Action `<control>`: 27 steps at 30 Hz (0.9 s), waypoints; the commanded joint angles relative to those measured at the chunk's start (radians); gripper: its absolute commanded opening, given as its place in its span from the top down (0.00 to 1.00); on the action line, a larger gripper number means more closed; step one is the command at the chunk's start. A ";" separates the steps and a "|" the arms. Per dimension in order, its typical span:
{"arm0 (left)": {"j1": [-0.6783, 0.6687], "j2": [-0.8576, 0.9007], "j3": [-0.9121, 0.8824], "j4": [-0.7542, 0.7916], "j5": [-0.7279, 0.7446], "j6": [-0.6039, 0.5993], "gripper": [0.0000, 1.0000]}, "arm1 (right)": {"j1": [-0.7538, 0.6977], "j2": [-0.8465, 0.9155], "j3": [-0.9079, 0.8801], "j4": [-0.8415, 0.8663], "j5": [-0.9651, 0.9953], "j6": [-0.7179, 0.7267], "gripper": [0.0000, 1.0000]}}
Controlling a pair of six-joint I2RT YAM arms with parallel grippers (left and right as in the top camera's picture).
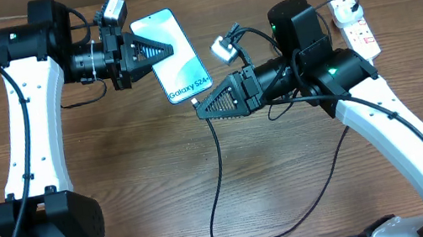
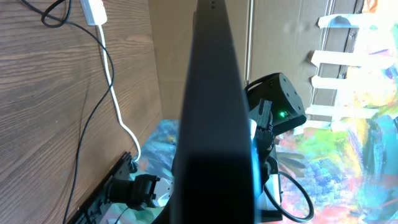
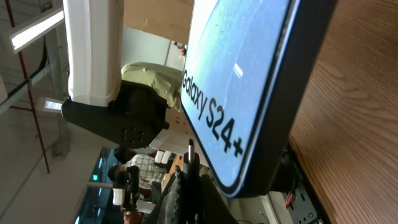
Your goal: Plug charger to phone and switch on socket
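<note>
**Presently: plugging in**

The charger [image 3: 190, 150] tip is pinched by the right gripper [image 1: 201, 110] just beside the lower edge of the phone [image 1: 183, 72], which is clamped aloft by the left gripper [image 1: 167, 51]. Fine alignment is called for next; the socket [image 1: 356, 23] lies farther off.

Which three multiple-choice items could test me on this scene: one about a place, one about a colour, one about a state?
1. Where is the socket in the overhead view?
A. upper right
B. lower left
C. centre

2. What colour is the charger cable?
A. white
B. red
C. black

3. What is the left gripper doing?
A. standing open
B. shut on the phone
C. shut on a cup

Answers:
1 A, the white strip with red markings lies at the upper right.
2 C, the thin cable shows black along its whole length.
3 B, its fingers clamp the phone's edge.
</note>
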 commanded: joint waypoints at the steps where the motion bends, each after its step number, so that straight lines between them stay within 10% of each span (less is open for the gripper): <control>1: -0.005 -0.010 0.014 0.000 0.065 0.019 0.96 | -0.008 -0.019 0.006 0.008 0.001 -0.001 0.96; 27: -0.005 -0.010 0.014 0.009 0.110 0.027 0.96 | -0.035 -0.010 0.005 -0.001 -0.031 0.045 0.96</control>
